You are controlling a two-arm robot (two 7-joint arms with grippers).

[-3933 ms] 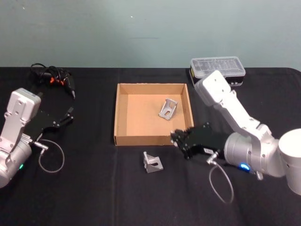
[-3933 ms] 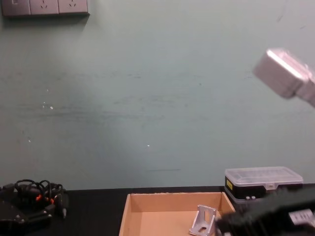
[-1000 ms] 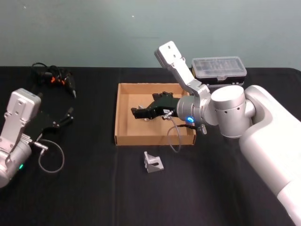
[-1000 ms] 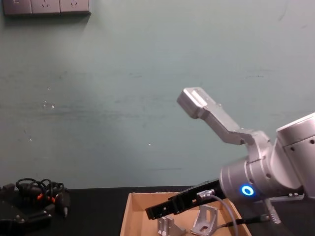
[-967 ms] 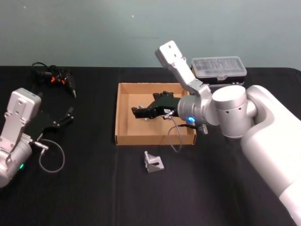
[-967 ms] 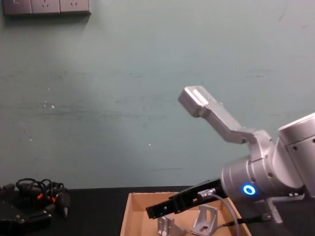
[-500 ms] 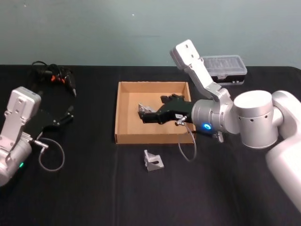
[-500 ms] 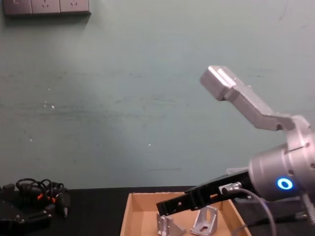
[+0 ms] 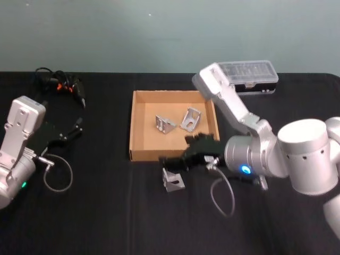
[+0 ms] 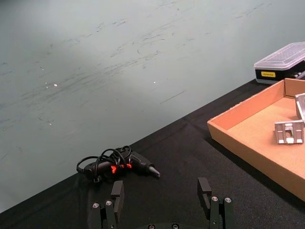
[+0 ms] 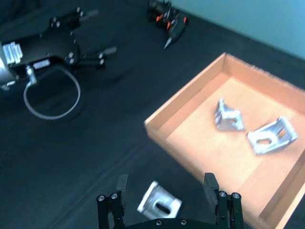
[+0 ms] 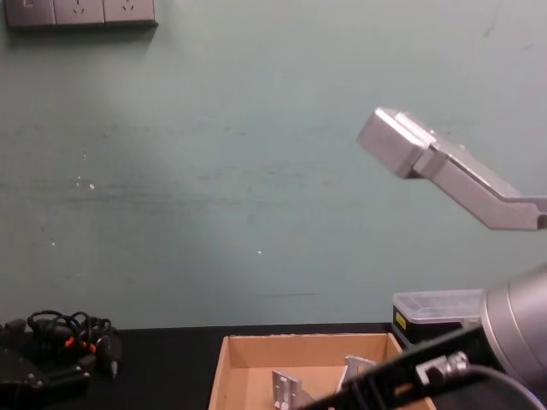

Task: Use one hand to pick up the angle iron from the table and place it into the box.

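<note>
The tan box (image 9: 132, 127) sits mid-table with two silver angle irons in it, one left (image 9: 164, 125) and one right (image 9: 190, 119). A third angle iron (image 9: 173, 180) lies on the black table (image 9: 106, 212) just in front of the box. My right gripper (image 9: 172, 161) hovers over the box's front wall, just above and behind that iron. In the right wrist view it (image 11: 167, 183) is open and empty, with the table's angle iron (image 11: 159, 205) below, between its fingers. My left gripper (image 9: 74, 130) rests at the table's left, open (image 10: 161, 192).
A clear-lidded plastic case (image 9: 249, 74) stands behind the box at the right. A black tool with a coiled cable (image 9: 61, 85) lies at the back left. A loose cable loop (image 9: 57, 178) hangs by the left arm. Bare tabletop spreads along the front.
My right gripper has drawn back out of the box toward the front and come over the iron on the table. The box now holds two irons instead of one.
</note>
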